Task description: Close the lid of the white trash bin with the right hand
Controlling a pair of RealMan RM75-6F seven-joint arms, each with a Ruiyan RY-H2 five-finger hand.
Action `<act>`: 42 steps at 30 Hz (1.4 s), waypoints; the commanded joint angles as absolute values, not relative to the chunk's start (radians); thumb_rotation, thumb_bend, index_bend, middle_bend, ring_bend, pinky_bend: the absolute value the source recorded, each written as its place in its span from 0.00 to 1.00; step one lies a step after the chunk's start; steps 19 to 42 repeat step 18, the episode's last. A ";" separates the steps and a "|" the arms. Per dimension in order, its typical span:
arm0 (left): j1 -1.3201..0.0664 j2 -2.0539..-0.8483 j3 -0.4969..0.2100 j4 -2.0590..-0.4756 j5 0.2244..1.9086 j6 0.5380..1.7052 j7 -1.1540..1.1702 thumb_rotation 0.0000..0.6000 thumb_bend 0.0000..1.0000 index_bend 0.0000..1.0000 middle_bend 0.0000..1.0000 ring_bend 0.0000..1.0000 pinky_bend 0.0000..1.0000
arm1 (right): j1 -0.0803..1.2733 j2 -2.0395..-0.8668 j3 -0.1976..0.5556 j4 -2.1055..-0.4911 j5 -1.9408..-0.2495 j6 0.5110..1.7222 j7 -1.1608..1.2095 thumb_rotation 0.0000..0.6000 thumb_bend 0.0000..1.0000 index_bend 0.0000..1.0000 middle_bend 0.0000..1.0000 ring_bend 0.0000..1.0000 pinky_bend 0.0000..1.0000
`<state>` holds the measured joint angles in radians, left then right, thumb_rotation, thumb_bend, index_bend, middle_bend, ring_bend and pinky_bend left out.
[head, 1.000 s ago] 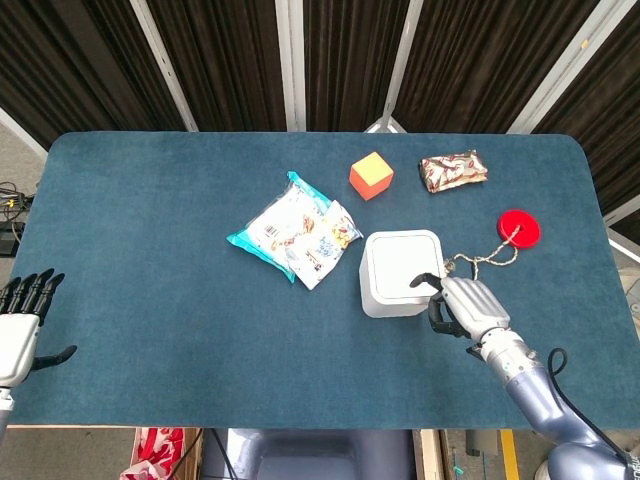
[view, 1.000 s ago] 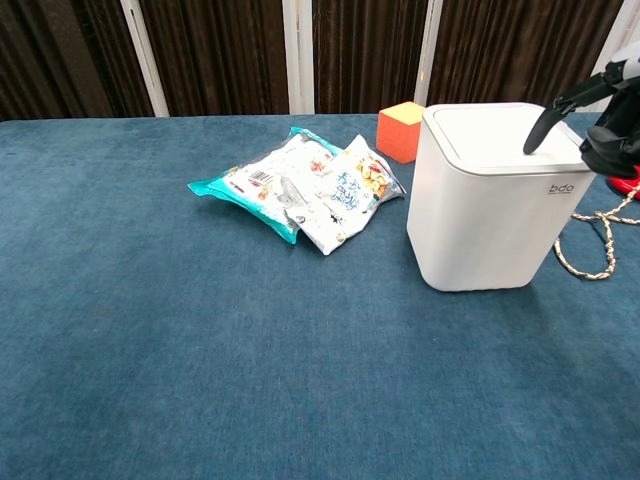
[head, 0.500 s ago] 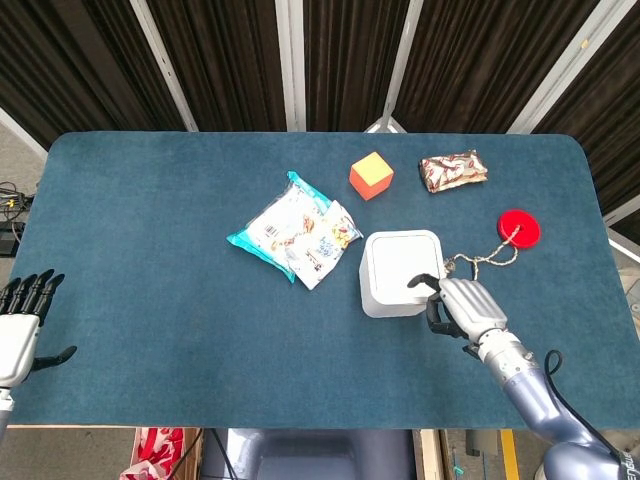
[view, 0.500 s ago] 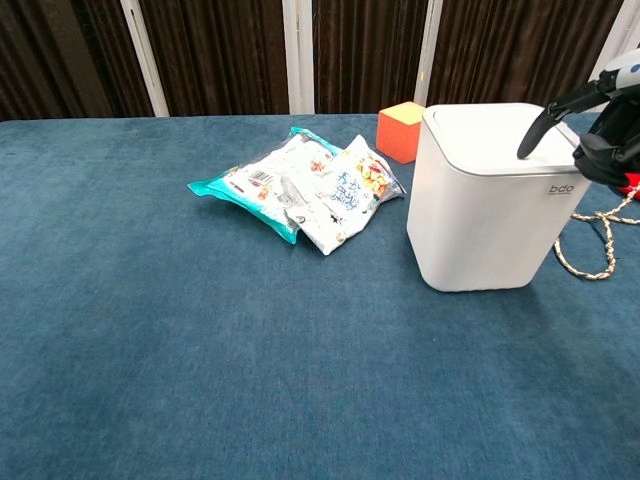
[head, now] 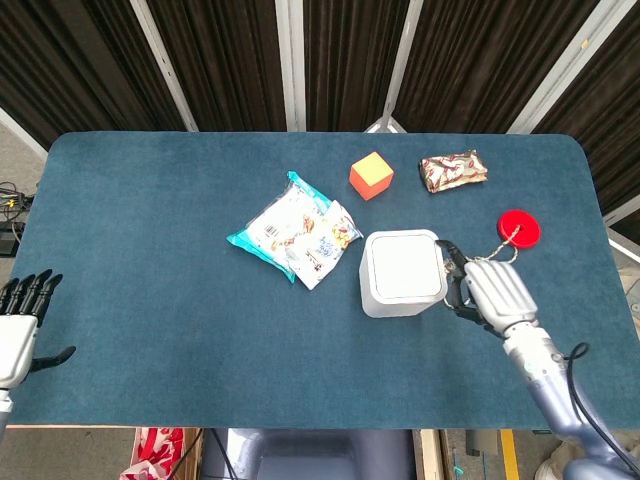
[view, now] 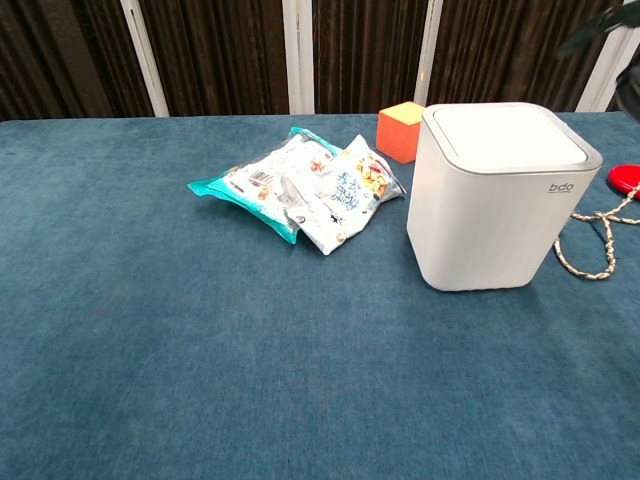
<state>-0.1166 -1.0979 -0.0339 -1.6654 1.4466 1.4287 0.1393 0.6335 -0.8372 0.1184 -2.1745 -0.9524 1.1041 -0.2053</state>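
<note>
The white trash bin [head: 402, 273] stands right of the table's middle, and its lid [view: 505, 135] lies flat and level with the rim. My right hand [head: 489, 294] hovers just right of the bin, holding nothing, its dark fingers [head: 455, 276] loosely bent toward the bin's right side and off the lid. The chest view catches only dark bits of this hand [view: 631, 92] at the top right edge, above the bin's level. At the far left, over the table's edge, my left hand [head: 20, 322] is empty with its fingers straight and apart.
Two snack bags [head: 292, 232] lie left of the bin. An orange cube [head: 371, 175] and a brown patterned packet [head: 453, 170] sit behind it. A red disc [head: 519, 228] with a rope [head: 482, 260] lies to the bin's right, beyond my right hand.
My right hand has come off the lid's right edge, rising and moving right; it has nearly left the chest view. The lid stays flat. The left hand has not moved.
</note>
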 commanded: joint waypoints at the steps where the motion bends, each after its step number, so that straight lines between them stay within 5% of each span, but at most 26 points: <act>1: -0.115 -1.098 -0.033 -1.666 1.447 1.430 0.142 1.00 0.00 0.00 0.00 0.00 0.00 | 0.514 -0.874 0.049 -2.085 -1.121 1.211 -0.167 1.00 0.44 0.00 0.17 0.15 0.17; 4: -0.113 -1.099 -0.033 -1.664 1.449 1.437 0.147 1.00 0.00 0.00 0.00 0.00 0.00 | 0.444 -0.903 0.005 -2.015 -1.206 1.267 -0.136 1.00 0.36 0.00 0.01 0.00 0.03; 16: -0.099 -1.117 -0.031 -1.644 1.484 1.483 0.174 1.00 0.00 0.00 0.00 0.00 0.00 | 0.184 -1.085 -0.076 -1.608 -1.436 1.569 -0.005 1.00 0.33 0.00 0.00 0.00 0.00; 42: -0.101 -1.120 -0.032 -1.639 1.482 1.480 0.176 1.00 0.00 0.00 0.00 0.00 0.00 | 0.170 -1.097 -0.072 -1.587 -1.437 1.577 -0.007 1.00 0.33 0.00 0.00 0.00 0.00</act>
